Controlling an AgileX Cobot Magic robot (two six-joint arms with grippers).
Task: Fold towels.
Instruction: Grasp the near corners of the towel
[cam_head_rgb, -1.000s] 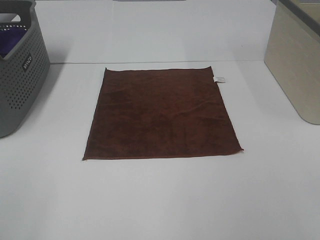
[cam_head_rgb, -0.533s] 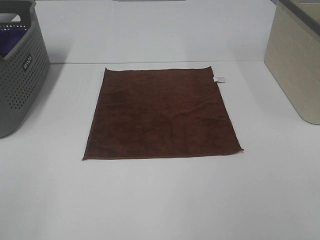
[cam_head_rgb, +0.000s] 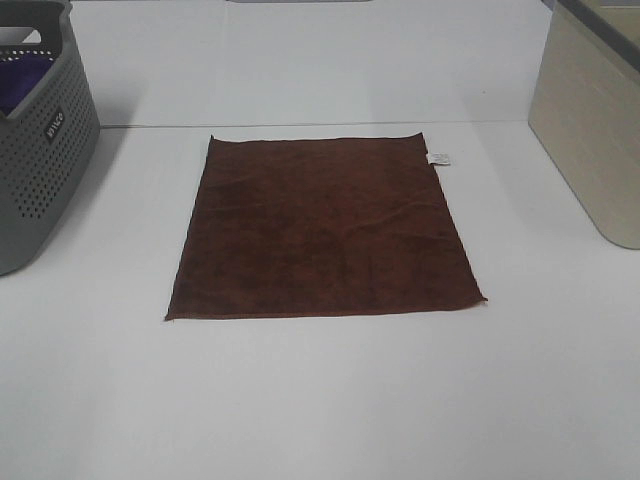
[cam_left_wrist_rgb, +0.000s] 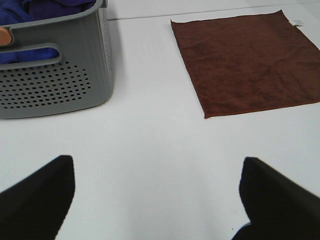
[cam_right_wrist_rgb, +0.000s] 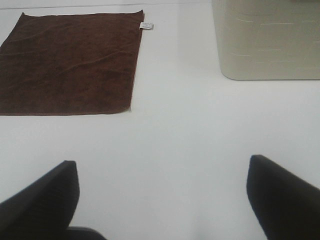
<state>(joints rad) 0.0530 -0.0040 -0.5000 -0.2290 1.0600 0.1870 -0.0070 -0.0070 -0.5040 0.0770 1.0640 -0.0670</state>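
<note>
From the high camera we see the towel (cam_head_rgb: 322, 228), dark reddish-brown and roughly square, spread flat in one layer on the white table (cam_head_rgb: 320, 400). Its small white tag (cam_head_rgb: 438, 158) sticks out at the towel's far right corner. Left of the towel, well apart from it, stands a grey perforated basket (cam_head_rgb: 40, 150) with a purple cloth (cam_head_rgb: 22, 80) inside. Right of the towel, also apart from it, stands a beige container (cam_head_rgb: 590, 130) with rounded corners. Nothing rests on the towel, and neither the basket nor the container touches its edges.

In the left wrist view, the left gripper (cam_left_wrist_rgb: 156, 165) has its two dark fingers (cam_left_wrist_rgb: 37, 200) spread wide, with nothing between them. They hang over the table, short of the towel's near left corner. White tabletop lies between the fingers and that corner. The basket sits beside the towel's left edge with a strip of table between them. The purple cloth is piled in the basket, and a small orange thing (cam_left_wrist_rgb: 4, 36) shows at its rim, though we cannot tell what it is.

In the right wrist view, the right gripper (cam_right_wrist_rgb: 161, 162) also has its jaws wide apart and holds nothing. It is short of the towel's near right corner, with white table between. The container stands off the towel's tagged side, apart from it.
</note>
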